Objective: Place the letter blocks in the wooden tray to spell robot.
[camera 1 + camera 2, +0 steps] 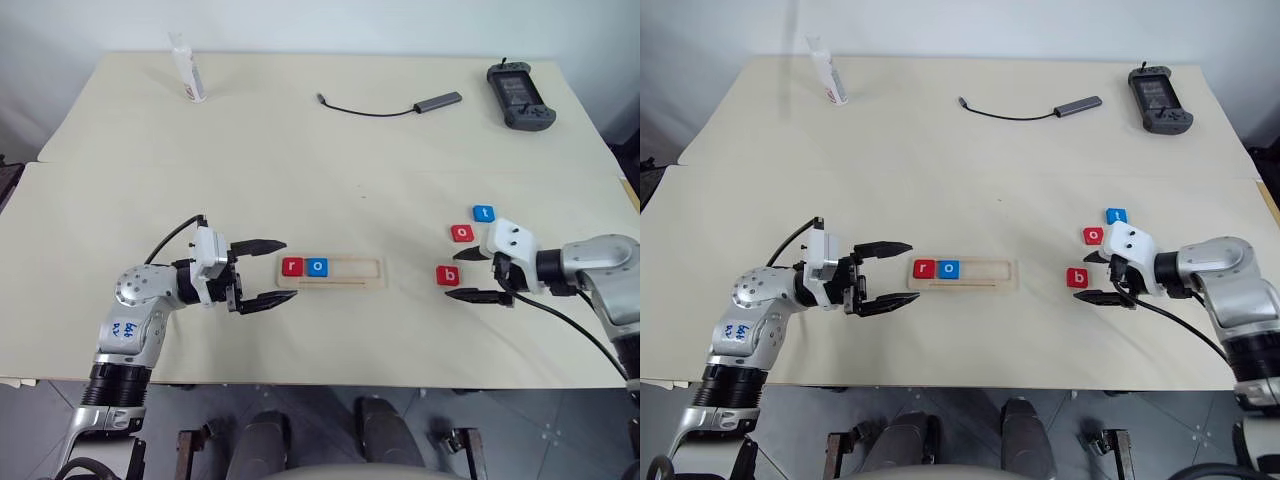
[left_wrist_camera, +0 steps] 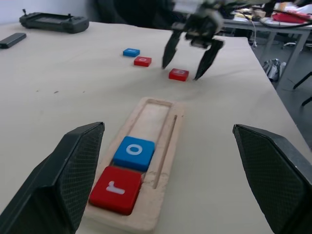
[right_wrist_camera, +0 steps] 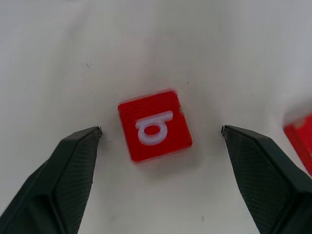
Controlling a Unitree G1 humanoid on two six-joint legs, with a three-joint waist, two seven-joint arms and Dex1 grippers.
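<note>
red tile (image 3: 303, 139) cut off at frame edge

Red r (image 1: 292, 266) and blue o (image 1: 317, 266) sit flat, side by side, at the left end of my pale wooden tray (image 1: 360, 285); the remaining slots are bare. Off to its right on the bench lie red b (image 1: 448, 275), red o (image 1: 462, 233) and blue t (image 1: 484, 213), all face up.
</note>
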